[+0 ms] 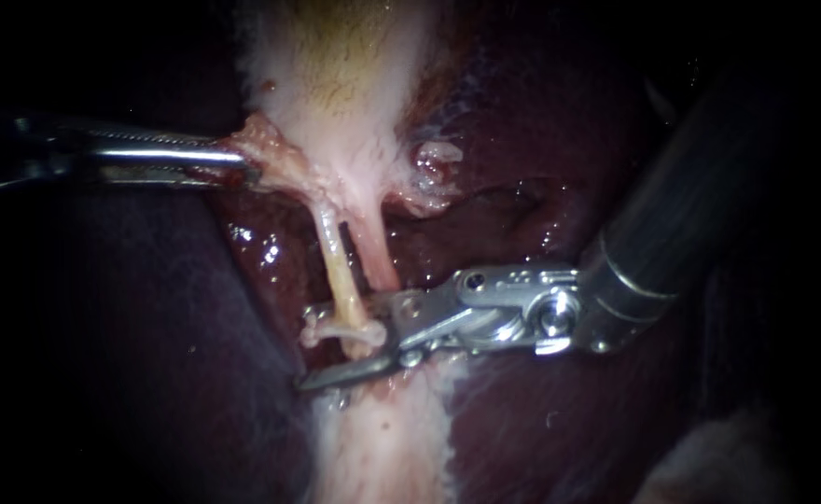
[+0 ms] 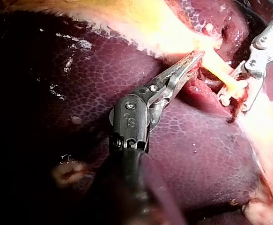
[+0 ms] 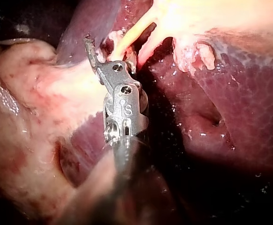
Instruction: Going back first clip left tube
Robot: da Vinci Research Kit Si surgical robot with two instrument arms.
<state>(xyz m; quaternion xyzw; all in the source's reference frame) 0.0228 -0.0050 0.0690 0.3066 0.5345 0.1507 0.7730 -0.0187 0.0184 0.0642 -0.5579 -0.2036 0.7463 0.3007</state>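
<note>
The left tube (image 1: 334, 261) is a thin, pale yellow cord. It runs from the pinched lower end of the gallbladder (image 1: 336, 75) towards the right instrument (image 1: 340, 347). Near its lower end a small whitish clip (image 1: 340, 330) sits across it, with a knob sticking out on the side away from the instrument's wrist. Just beside it lies the right tube (image 1: 380, 266), which is pinker and a little thicker and leaves the same pale neck of tissue.

The right instrument comes in from the upper right on a dark shaft with a bright metal wrist. Its jaws stand apart with a clear gap, and the clipped stretch of the left tube lies between them. The lower jaw reaches out past the tube, and neither jaw presses on it.

The left instrument (image 1: 233, 163) comes in level from the left. Its slim jaws are closed on the ragged pink-white edge of the gallbladder, beside where the tubes begin.

Under everything lies the liver (image 1: 541, 439), dark maroon, wet and shiny, with a fine mottled grain in the wrist views. A pale band of tissue continues below the clip. The edges of the endoscope view fall into darkness.
</note>
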